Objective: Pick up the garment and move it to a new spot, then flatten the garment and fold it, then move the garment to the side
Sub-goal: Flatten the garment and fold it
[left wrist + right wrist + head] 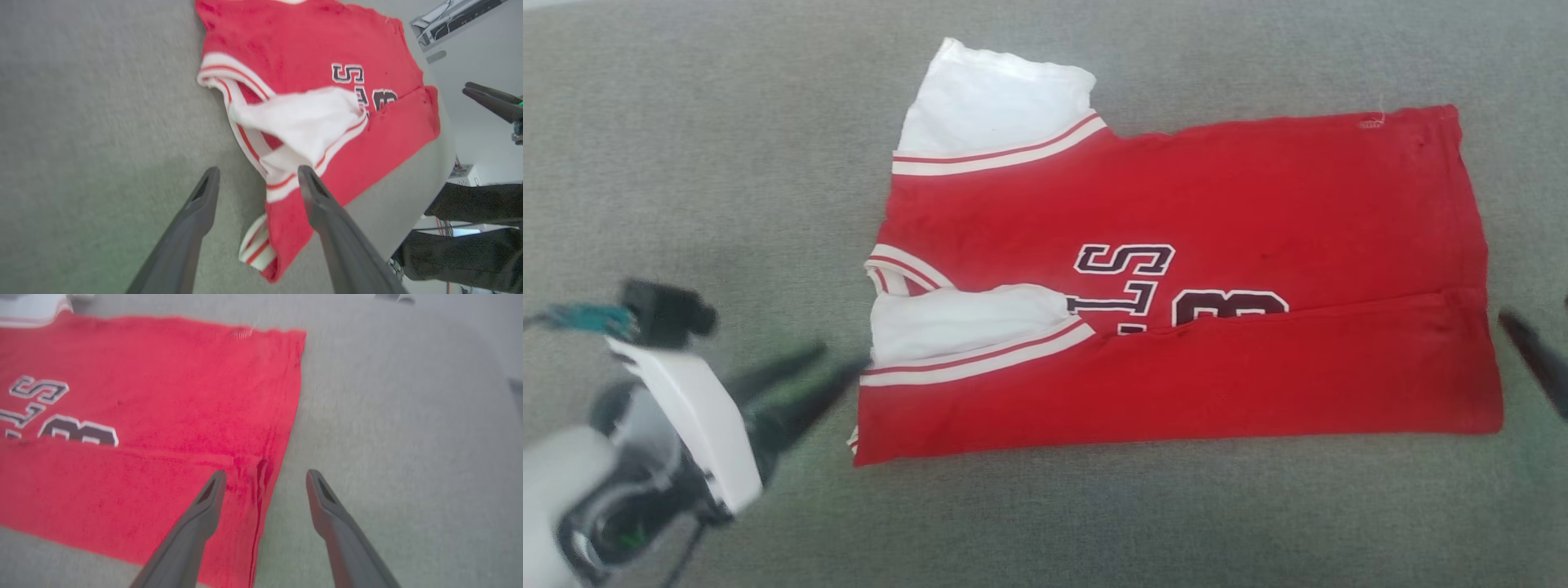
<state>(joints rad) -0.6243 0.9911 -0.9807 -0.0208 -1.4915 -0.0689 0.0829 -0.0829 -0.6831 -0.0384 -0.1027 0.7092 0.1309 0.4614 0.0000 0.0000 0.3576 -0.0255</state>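
Garment (1176, 286) lies flat on grey surface (686, 122), near edge folded over. My left gripper (841, 357) stands spread and empty at the sleeve end; right gripper (265, 475) likewise at the hem.

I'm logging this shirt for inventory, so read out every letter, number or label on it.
"S": dark, white-outlined letter on the garment, red front.
Perhaps "L" beside it: partly covered by folded cloth.
"3" or "8": half hidden under the fold, cannot tell which.
No other readable text.
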